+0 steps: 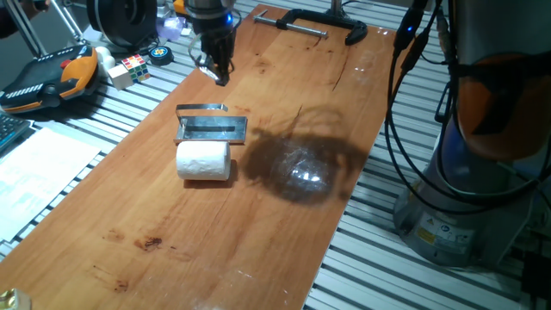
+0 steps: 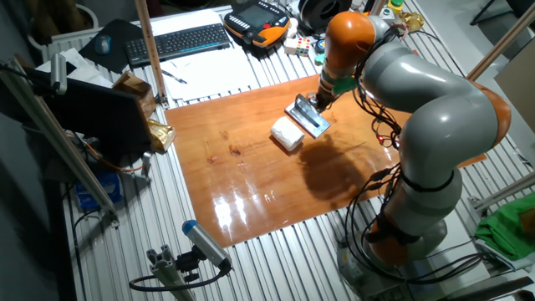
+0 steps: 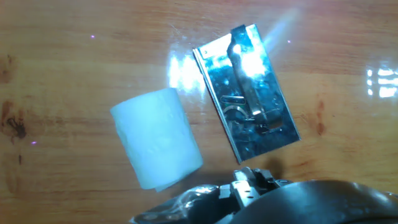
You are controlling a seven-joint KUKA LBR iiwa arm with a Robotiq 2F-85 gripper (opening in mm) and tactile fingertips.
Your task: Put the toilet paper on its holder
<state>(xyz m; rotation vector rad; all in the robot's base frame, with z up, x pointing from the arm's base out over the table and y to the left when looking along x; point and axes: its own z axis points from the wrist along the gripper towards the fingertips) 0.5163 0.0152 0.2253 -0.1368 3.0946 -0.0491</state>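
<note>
The toilet paper [image 1: 204, 161] is a small white roll lying on its side on the wooden table, right in front of the holder [image 1: 211, 127]. The holder is a shiny metal plate lying flat, with a thin bent bar on top. In the hand view the toilet paper [image 3: 157, 137] lies lower left of the holder [image 3: 247, 93], a narrow gap apart. My gripper [image 1: 219, 76] hangs above the table just beyond the holder, fingers together and holding nothing. From the other side the gripper [image 2: 311, 102] hovers over the holder [image 2: 308, 117], with the toilet paper [image 2: 287, 134] beside it.
A black clamp [image 1: 314, 26] lies at the table's far end. Off the left edge are a puzzle cube [image 1: 129, 69], an orange and black pendant [image 1: 52, 77] and papers [image 1: 39, 168]. The arm's base [image 1: 469, 198] stands to the right.
</note>
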